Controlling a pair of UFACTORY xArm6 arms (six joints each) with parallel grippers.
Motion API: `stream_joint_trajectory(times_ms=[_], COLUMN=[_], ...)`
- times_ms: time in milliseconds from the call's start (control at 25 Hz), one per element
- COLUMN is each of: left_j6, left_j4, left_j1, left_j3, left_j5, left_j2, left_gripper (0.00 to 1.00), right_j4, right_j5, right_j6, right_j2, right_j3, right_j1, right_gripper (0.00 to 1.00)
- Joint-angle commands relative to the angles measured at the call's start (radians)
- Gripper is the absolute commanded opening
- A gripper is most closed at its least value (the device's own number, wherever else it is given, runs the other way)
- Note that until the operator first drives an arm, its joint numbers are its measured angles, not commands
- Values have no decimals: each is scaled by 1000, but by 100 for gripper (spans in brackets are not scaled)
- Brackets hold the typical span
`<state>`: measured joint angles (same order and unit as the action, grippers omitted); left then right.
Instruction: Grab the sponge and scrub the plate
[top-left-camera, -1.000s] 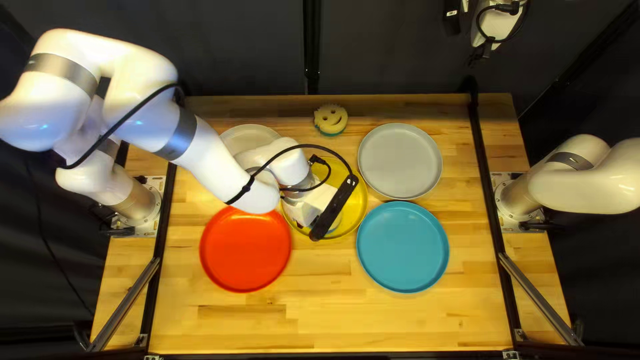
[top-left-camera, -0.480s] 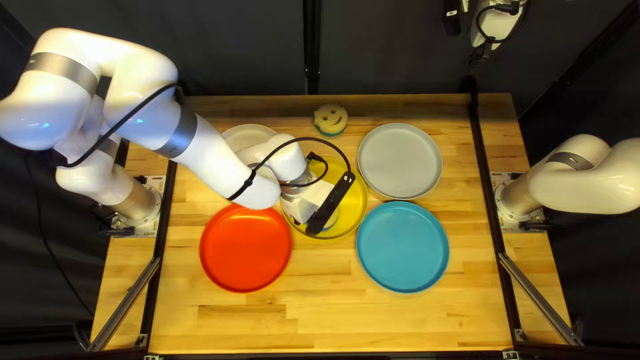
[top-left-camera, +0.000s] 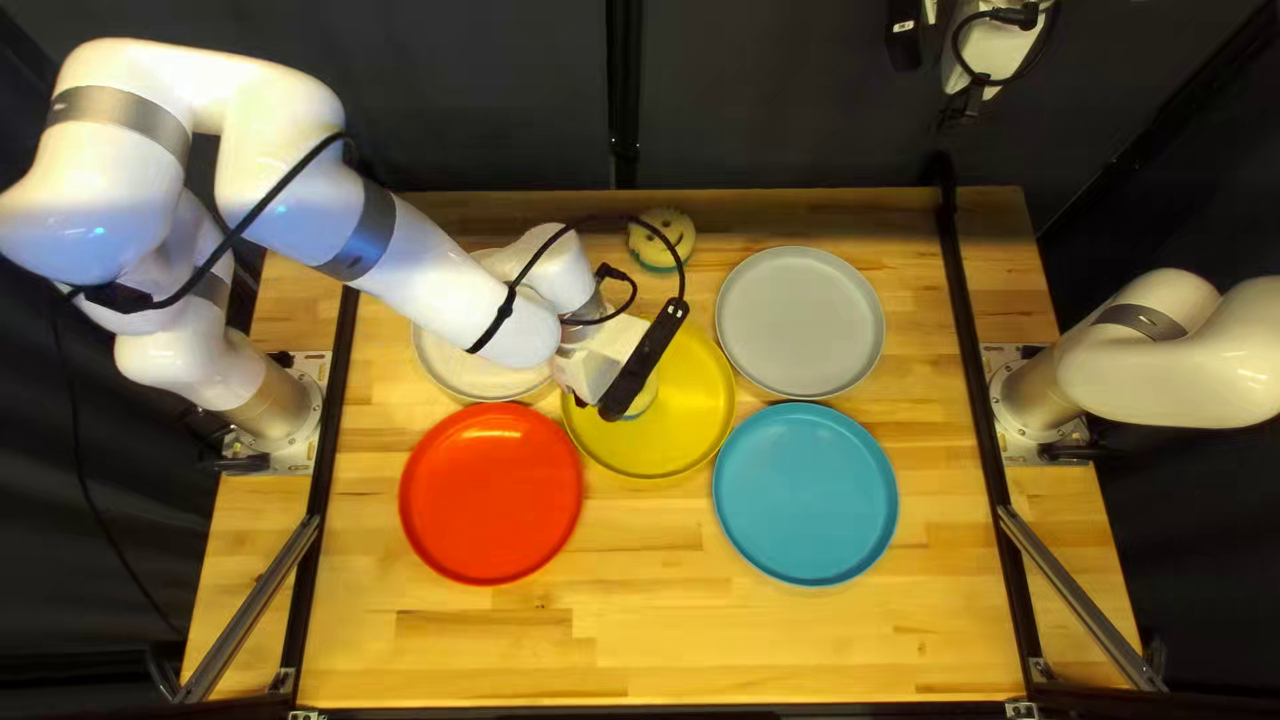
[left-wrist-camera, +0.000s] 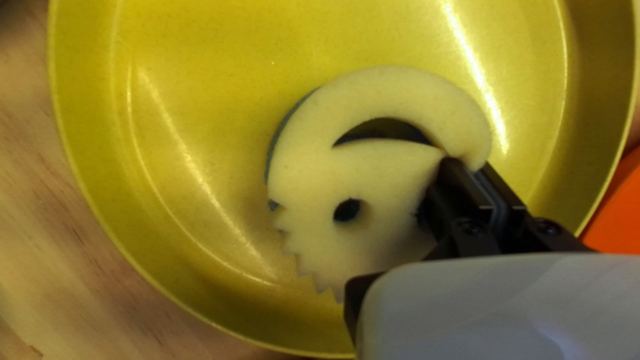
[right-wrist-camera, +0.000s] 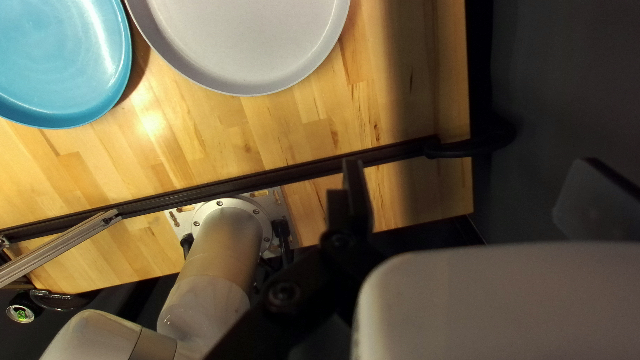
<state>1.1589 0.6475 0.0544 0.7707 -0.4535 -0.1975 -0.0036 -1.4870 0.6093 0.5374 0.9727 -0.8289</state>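
Top left view, dial centred on the centre plate (top-left-camera: 692, 425), 12 o'clock toward the far edge of the table (top-left-camera: 650, 620).

- Sponge (left-wrist-camera: 320, 180) lies in the centre plate.
- Four others ring it, each just beside it: 10 o'clock plate (top-left-camera: 458, 365), 2 o'clock plate (top-left-camera: 800, 322), 4 o'clock plate (top-left-camera: 805, 493), 8 o'clock plate (top-left-camera: 490, 493).
- Second sponge (top-left-camera: 650, 248) on the table at 12 o'clock, near the far edge.
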Motion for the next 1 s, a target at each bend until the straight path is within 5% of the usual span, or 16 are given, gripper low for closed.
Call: stream_joint_trajectory(times_ms=[40,560,1000], left_j6=[-19,-211,-128], left_j4=[-14,-131,-84], left_j1=[-13,-170,-128], left_j3=[23,143,121], left_j5=[2,-6,-4], left_j2=[-15,-67,-80], left_gripper=[0,0,0], right_j4=[0,0,0], right_j5=[0,0,0], right_j6=[0,0,0], right_j2=[0,0,0], right_j3=[0,0,0], right_j1=[0,0,0], right_gripper=[100,100,100])
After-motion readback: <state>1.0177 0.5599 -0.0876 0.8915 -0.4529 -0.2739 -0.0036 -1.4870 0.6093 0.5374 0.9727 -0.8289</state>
